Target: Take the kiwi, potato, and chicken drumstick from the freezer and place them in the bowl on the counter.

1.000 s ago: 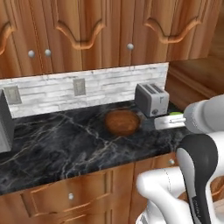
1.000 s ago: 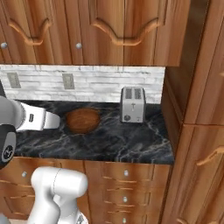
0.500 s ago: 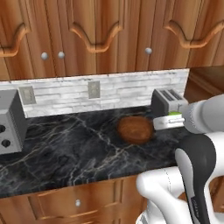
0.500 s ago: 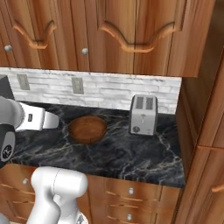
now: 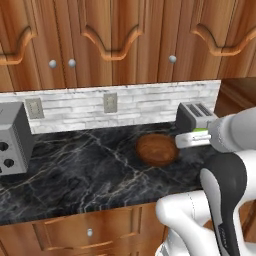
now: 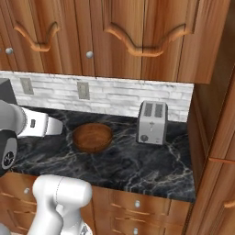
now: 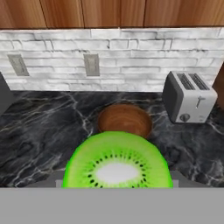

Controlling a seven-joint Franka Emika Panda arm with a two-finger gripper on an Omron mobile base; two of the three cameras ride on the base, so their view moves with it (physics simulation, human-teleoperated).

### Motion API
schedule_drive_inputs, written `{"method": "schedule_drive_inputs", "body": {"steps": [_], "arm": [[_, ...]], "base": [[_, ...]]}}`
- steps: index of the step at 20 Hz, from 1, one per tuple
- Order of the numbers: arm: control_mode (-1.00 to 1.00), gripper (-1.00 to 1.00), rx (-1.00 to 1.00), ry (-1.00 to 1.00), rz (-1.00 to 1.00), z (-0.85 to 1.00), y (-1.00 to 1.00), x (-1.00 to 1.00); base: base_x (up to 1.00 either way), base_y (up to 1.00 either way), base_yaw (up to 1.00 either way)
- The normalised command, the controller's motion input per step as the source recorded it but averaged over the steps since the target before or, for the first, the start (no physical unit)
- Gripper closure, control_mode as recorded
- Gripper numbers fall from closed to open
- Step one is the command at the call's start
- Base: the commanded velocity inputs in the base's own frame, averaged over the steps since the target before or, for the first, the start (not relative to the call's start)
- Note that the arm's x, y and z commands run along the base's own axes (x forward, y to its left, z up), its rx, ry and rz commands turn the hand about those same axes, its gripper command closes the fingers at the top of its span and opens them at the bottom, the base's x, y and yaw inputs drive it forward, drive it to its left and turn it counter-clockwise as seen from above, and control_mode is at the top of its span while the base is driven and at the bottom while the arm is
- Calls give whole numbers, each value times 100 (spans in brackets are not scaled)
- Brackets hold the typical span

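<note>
Right now the step in hand is carrying the kiwi (image 7: 117, 161) to the bowl (image 7: 124, 120) on the counter (image 5: 75, 170), and doing it well seems to mean bringing the hand squarely above the bowl's hollow before letting go, low enough that the half fruit drops inside and does not bounce off the rim or roll away across the glossy marble. From the hand view the kiwi sits right at the near edge of the picture, its bright green cut face turned to the camera, held between the jaws, which are closed on it; the fingertips themselves are hidden behind the fruit. The bowl lies just beyond the kiwi, ahead of the hand, with the toaster (image 7: 188, 98) off to one side of it near the tiled back wall (image 7: 131, 57). In the left base view the forearm reaches in beside the bowl, so I judge that a short advance forward and a slight descent remain. Release should wait until the fruit hangs clearly inside the rim.
</note>
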Motion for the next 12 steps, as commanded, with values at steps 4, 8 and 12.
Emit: {"method": "schedule_drive_inputs", "body": {"steps": [4, 8, 12], "arm": [[-100, 100, 0, 25, 0, -48, -14, 49], [-100, 100, 0, 35, 0, -69, -35, 89], [-100, 100, 1, 30, 0, -70, -37, 81]], "base": [[0, 0, 0], [0, 0, 0], [0, 0, 0]]}}
